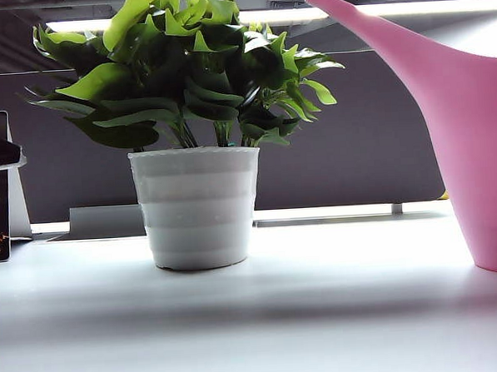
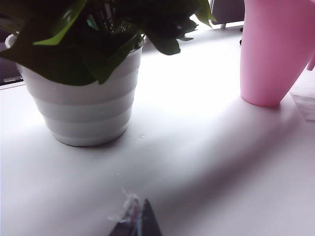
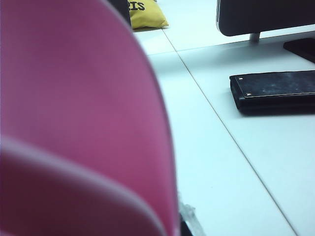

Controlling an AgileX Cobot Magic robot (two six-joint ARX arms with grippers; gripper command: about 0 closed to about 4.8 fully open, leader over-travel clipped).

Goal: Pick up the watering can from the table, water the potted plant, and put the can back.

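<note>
The watering can [image 1: 472, 149] stands on the desk [image 1: 264, 318] at the right edge of the exterior view. Body smooth pink plastic, widening upward from a narrower base; long tapering spout runs up and left, its tip at top centre-right, above the outer leaves of the potted plant [image 1: 193, 130]. Base flat on the desk, can upright. The plant sits left of centre, well apart from the can's base: white ribbed tapered pot, bushy pointed leaves in bright and dark green.

Left wrist view: pot at upper left, pink can [image 2: 275, 49] at upper right, bare white desk between. The left claw [image 2: 138, 221] shows only as a dark tip with a scrap of clear wrap at the bottom edge; spread or pressed together cannot be told.

Right wrist view: pink can wall [image 3: 78, 123] fills the left half, very close. Only a sliver of the right claw [image 3: 188, 223] shows at the bottom edge; its state cannot be told. A black flat case [image 3: 275, 91] and a yellow bag [image 3: 145, 14] lie beyond.
</note>
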